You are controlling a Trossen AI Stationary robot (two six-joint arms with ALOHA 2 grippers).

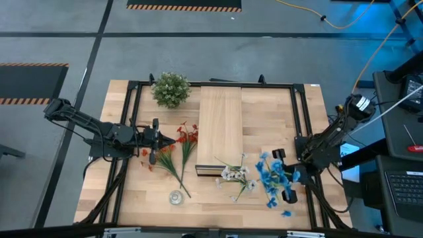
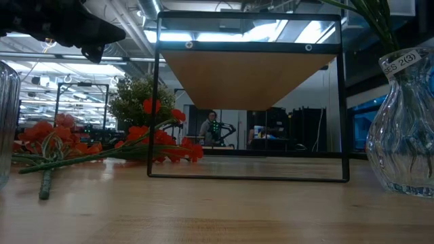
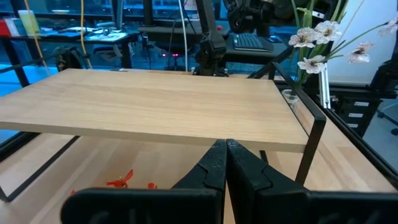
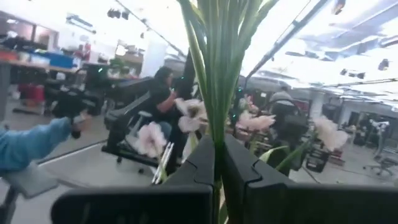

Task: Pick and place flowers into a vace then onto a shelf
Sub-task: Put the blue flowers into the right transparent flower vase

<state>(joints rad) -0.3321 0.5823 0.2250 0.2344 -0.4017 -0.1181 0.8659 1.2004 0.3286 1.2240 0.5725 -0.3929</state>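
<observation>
Red-orange flowers [image 1: 173,151] [image 2: 135,146] lie flat on the table left of the shelf [image 1: 220,129] [image 3: 155,109], a pale wood board on a thin black frame. My left gripper [image 1: 173,140] [image 3: 225,163] hovers shut above them, pointing at the shelf. White flowers [image 1: 234,175] [image 3: 314,43] stand by the shelf's near end; a glass vase [image 2: 403,135] holds green stems. My right gripper [image 1: 276,175] [image 4: 217,168] is shut on green stems under the blue flowers [image 1: 269,173]. My right gripper pinches a bunch of upright green stems [image 4: 216,134] between its two fingers, coming in level from the table's right side, fingers across the stems. The stems rise out of the right wrist view's top. Their lower ends are hidden by the gripper.
An empty clear glass vase [image 1: 175,197] [image 2: 3,122] stands near the table's near edge. A round bushy green plant [image 1: 170,89] [image 2: 139,102] sits at the far left by the shelf. A blue bloom [image 1: 285,213] of the held bunch hangs near the right near corner. People sit in the room beyond.
</observation>
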